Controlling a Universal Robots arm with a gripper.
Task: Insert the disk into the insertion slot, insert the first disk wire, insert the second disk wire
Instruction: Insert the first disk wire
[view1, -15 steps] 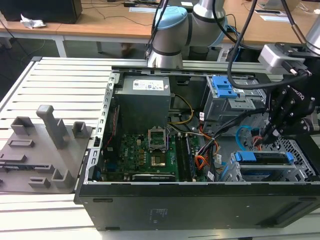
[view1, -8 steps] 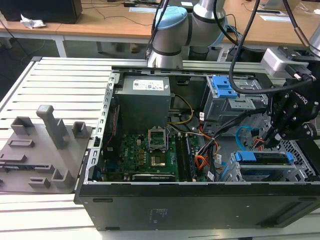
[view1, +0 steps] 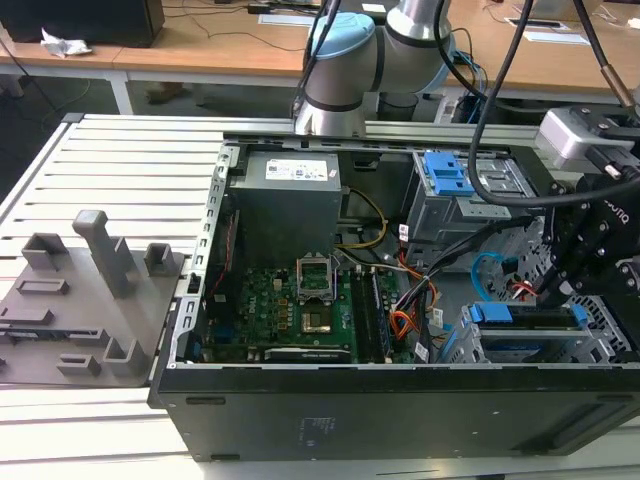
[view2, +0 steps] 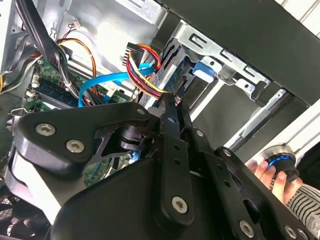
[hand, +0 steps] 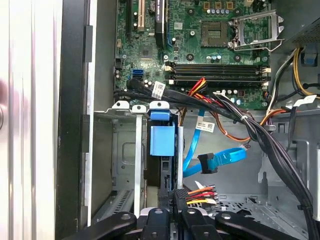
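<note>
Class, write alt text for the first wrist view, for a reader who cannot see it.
The end effector grips a connector with red, yellow and black wires close to the disk, which sits blue-framed in the grey insertion slot. A loose blue cable and the green motherboard lie nearby.

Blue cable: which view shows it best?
First wrist view: the blue cable's free end, with its black plug, lies unplugged beside the disk. Second wrist view shows a loop of it; the exterior view, a small arc.
</note>
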